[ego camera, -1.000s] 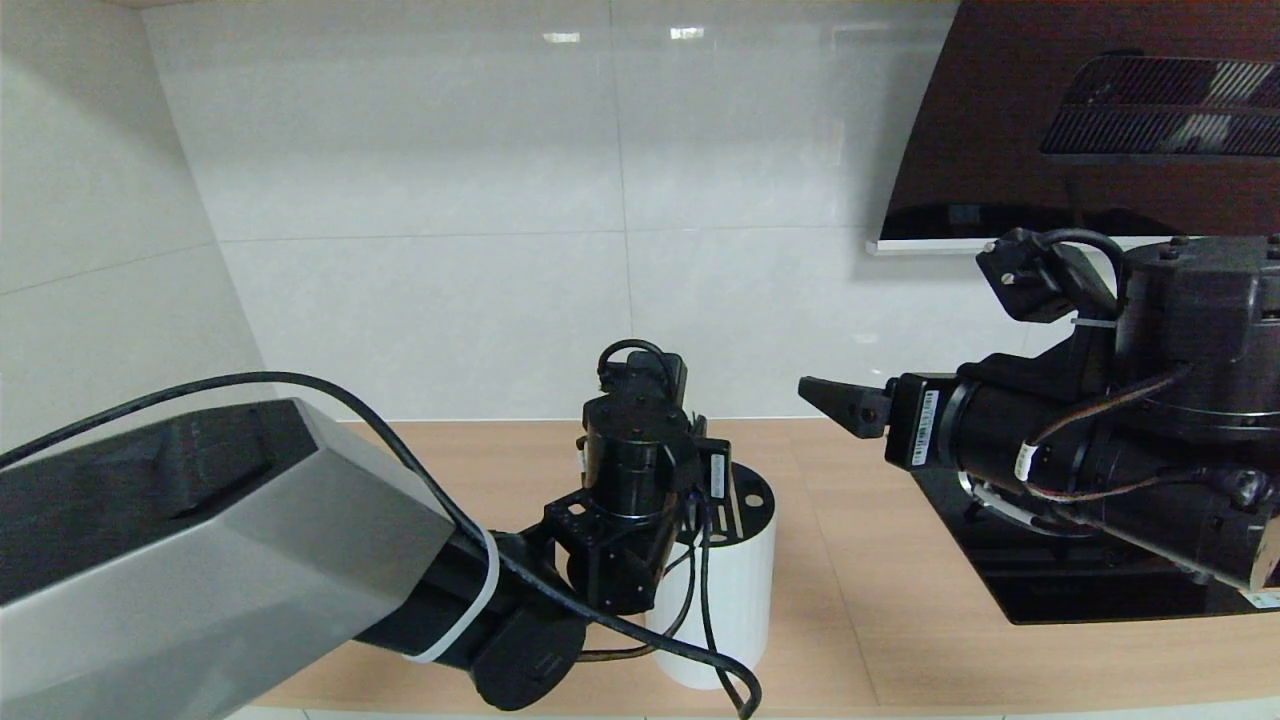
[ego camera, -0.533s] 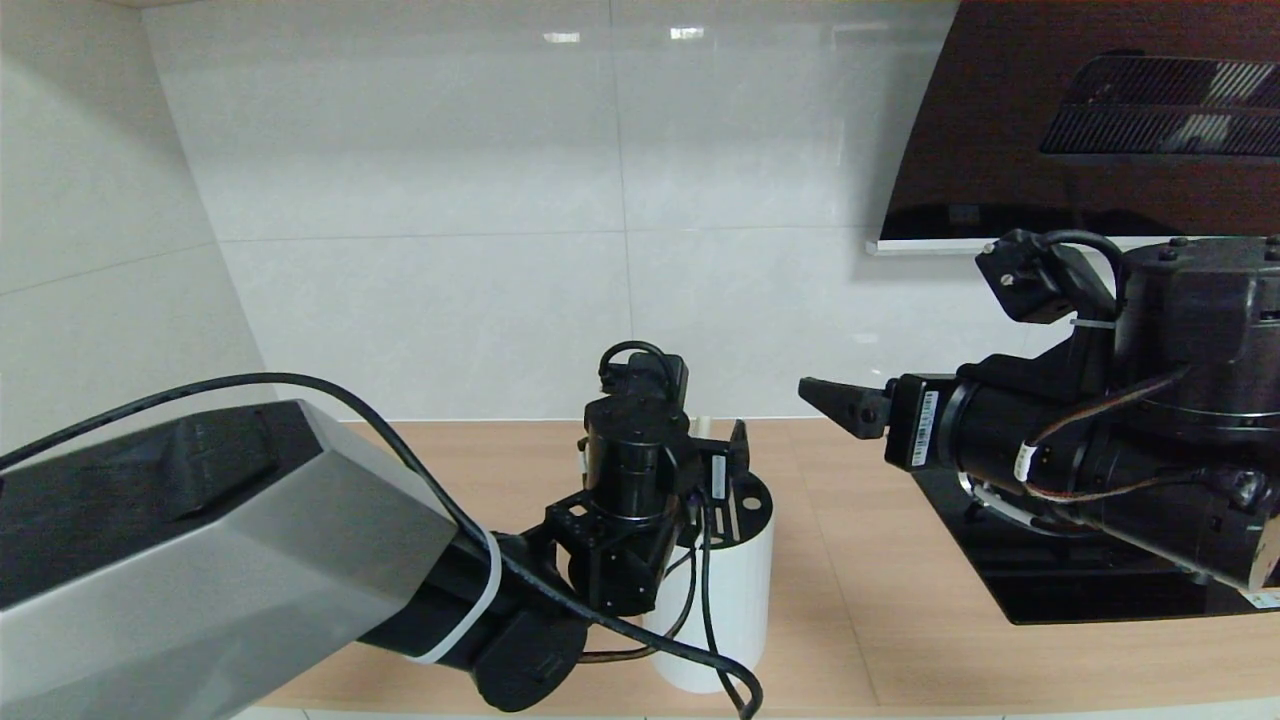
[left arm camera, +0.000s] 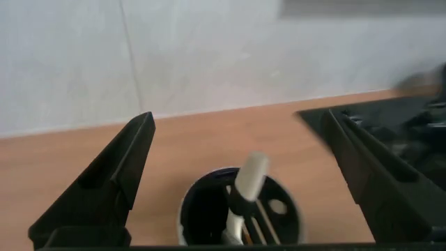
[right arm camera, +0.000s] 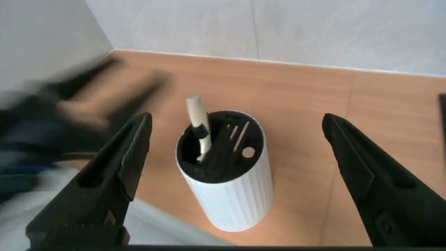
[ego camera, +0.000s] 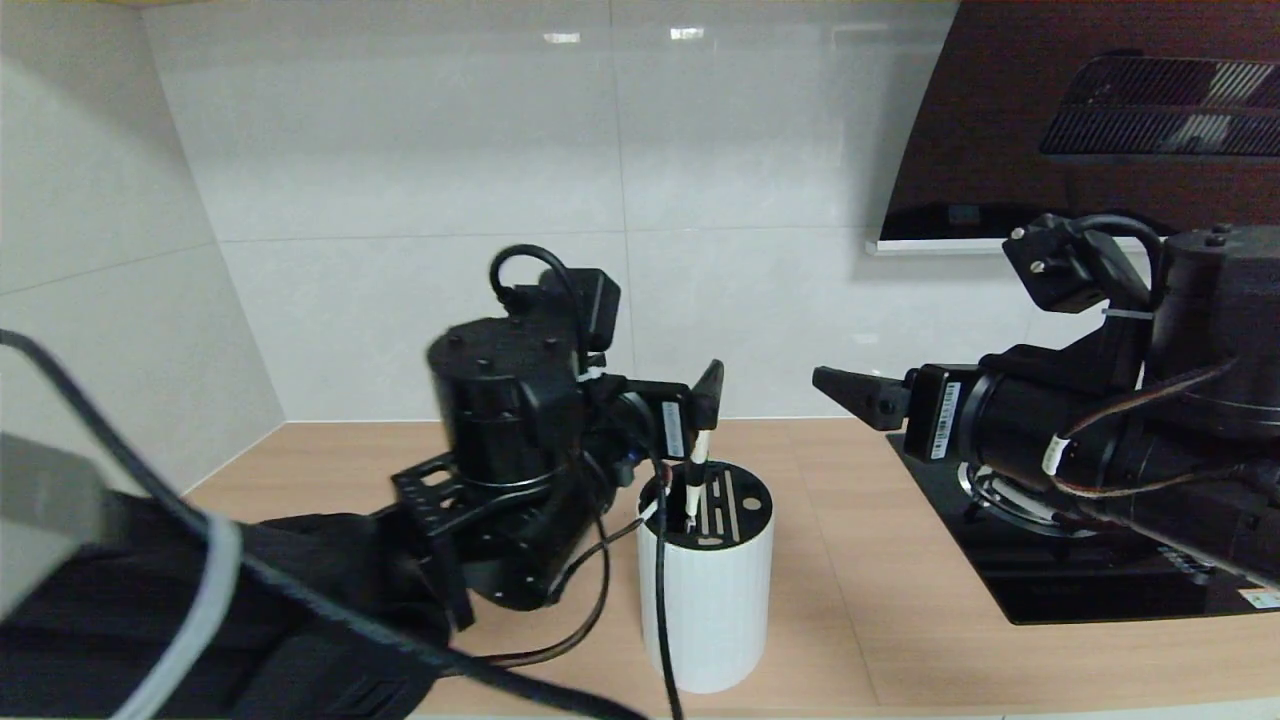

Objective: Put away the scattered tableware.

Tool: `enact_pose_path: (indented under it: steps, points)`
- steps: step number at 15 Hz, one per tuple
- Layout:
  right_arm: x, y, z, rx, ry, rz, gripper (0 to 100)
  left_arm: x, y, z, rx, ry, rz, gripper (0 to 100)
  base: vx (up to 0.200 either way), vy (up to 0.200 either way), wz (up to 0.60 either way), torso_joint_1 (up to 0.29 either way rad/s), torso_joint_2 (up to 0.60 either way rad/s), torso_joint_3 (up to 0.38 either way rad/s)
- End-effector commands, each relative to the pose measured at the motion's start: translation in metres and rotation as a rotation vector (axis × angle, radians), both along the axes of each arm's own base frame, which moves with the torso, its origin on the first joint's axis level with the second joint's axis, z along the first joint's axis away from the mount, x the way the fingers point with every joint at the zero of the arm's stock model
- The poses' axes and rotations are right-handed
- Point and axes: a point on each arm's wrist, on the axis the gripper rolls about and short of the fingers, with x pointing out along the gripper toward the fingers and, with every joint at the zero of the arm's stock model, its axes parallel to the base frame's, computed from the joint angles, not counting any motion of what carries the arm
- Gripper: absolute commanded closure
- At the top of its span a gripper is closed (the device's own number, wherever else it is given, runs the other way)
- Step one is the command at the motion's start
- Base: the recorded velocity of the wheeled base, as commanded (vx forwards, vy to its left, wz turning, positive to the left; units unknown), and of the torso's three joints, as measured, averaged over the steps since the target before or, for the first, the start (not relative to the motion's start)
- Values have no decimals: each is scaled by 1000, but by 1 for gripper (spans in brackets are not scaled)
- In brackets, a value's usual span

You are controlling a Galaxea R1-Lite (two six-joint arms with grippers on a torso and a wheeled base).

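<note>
The white utensil holder (ego camera: 706,590) is hiding the lower part of the one utensil (ego camera: 697,470) that is standing in its black slotted top. Only a pale handle with a dark band is showing, so I cannot tell what kind of tableware it is. The left arm and its cables are covering the tabletop (ego camera: 850,600) to the left of the holder, and one cable is crossing the holder's front. The left hand (left arm camera: 240,122) is hanging just above the holder with its fingers spread wide; the handle is rising between them and is touching neither. In the right wrist view this hand is appearing as a dark blur beside the holder. The right hand (right arm camera: 237,120) is hanging to the right of the holder and higher, also opened wide and holding nothing. The holder is standing near the front edge of the tabletop. A strip of wood is running between the holder and the black cooktop (ego camera: 1040,580) on its right, and more wood is reaching behind the holder to the tiled wall (ego camera: 400,200).
</note>
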Motion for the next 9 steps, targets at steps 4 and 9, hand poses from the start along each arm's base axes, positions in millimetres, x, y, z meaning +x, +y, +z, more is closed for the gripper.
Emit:
enact_pose_path:
  steps: [4,9]
  points:
    - [-47,-61,20,-28,-148,-155,0,-124,143,77,20,-21,-82,0,0,0,0,0,0,0]
    - [-129,-142,10,-20,-322,-381,0,-214,221,67,-20,-162,90,0,0,0,0,0,0,0]
